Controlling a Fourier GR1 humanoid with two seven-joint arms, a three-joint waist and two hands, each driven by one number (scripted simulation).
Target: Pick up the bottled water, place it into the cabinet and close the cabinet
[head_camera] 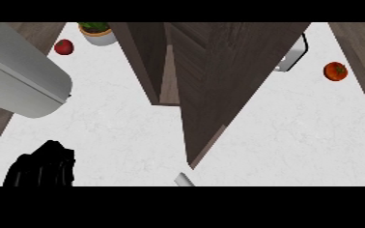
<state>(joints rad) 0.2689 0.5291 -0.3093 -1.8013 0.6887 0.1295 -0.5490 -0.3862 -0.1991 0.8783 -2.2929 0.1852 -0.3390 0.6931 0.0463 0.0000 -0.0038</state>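
No bottled water shows anywhere in the head view. The dark wood cabinet (pixel 228 67) fills the middle and narrows to a point near the lower edge. A lighter inner panel (pixel 168 79) shows through a gap on its left side, so the door stands ajar. A small grey handle-like piece (pixel 185 179) sits just below the cabinet's tip. My left hand (pixel 41 168) shows at the lower left corner, fingers up and relaxed, holding nothing. My right hand is out of view.
A large grey rounded body (pixel 28 79) covers the left edge. On the white counter (pixel 121 135) are a red apple (pixel 64 47), a potted plant (pixel 98 33), a tomato (pixel 335 71) and a grey object (pixel 287 63) beside the cabinet.
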